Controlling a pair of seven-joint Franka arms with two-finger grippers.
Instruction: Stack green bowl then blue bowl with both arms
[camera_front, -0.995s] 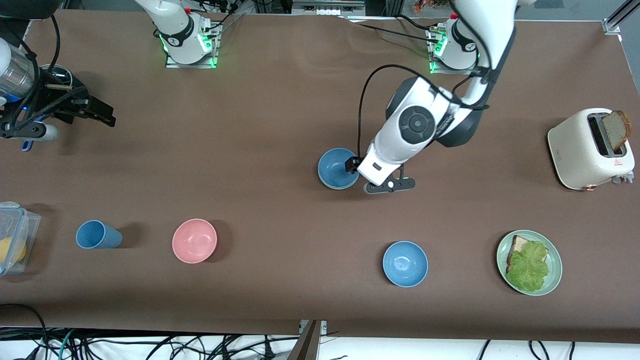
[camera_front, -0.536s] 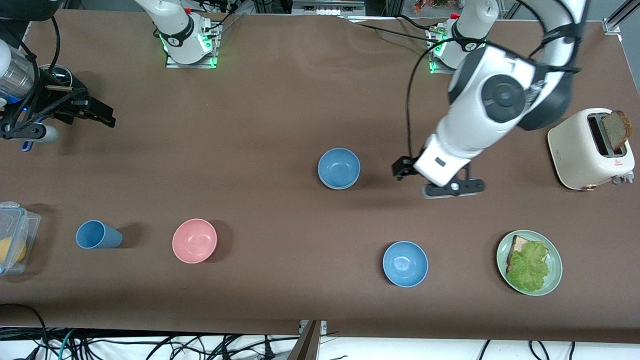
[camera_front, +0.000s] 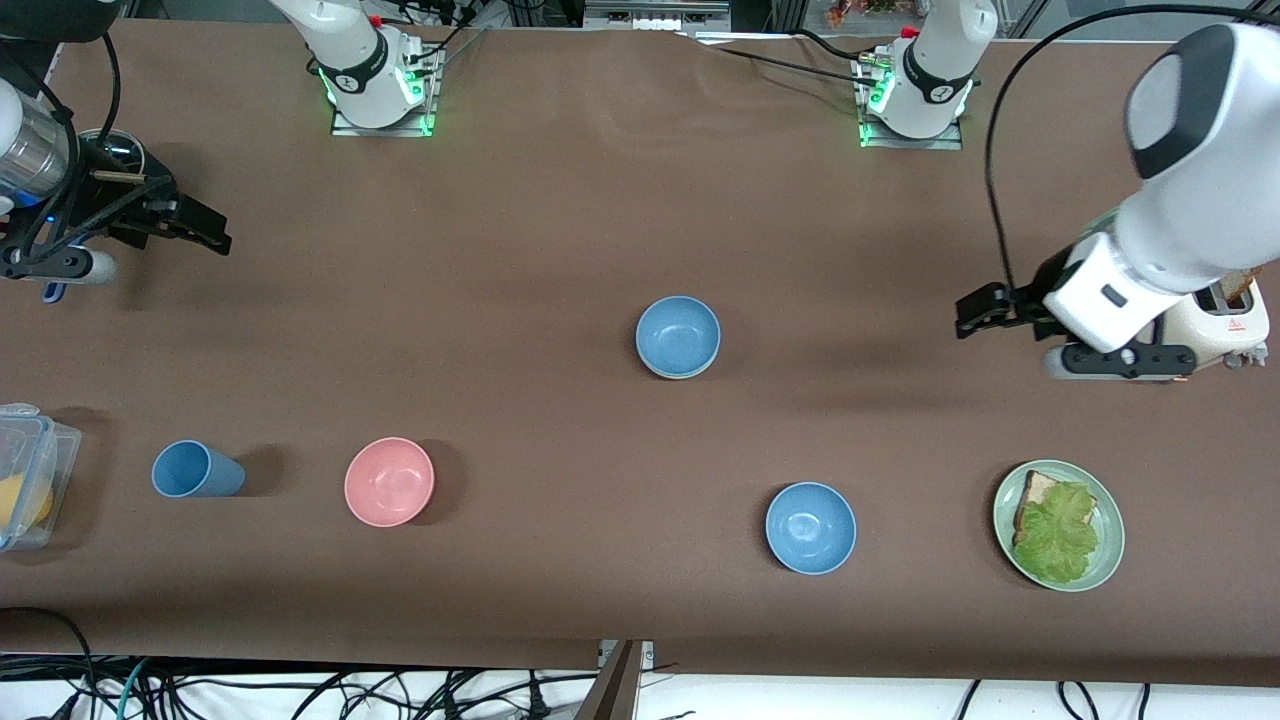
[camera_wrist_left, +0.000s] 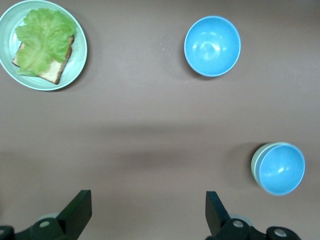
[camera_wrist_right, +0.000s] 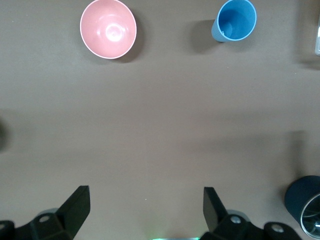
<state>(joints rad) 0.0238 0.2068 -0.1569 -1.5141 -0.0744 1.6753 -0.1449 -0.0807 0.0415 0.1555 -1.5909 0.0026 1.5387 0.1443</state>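
Both pairs of my fingers gape empty: from the front, left gripper (camera_front: 975, 312) hovers at three o'clock of the blue bowl (camera_front: 678, 335), right gripper (camera_front: 195, 228) at nine; left wrist shows that bowl nested in the green bowl (camera_wrist_left: 255, 167); right wrist shows the pink bowl (camera_wrist_right: 108, 28).

Pink bowl (camera_front: 389, 482), cup (camera_front: 195, 470) — toaster (camera_front: 1215, 318), perhaps.

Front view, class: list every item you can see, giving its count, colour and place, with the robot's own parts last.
blue bowl: one, blue, mid-table, nested in the green bowl
second blue bowl: one, blue, nearer the camera
pink bowl: one, pink, beside the blue cup
green plate: one, green, toast and lettuce on it
toaster: one, cream, left arm's end
clear container: one, right arm's end
left gripper: black, jaws open, beside the toaster
right gripper: black, jaws open, right arm's end
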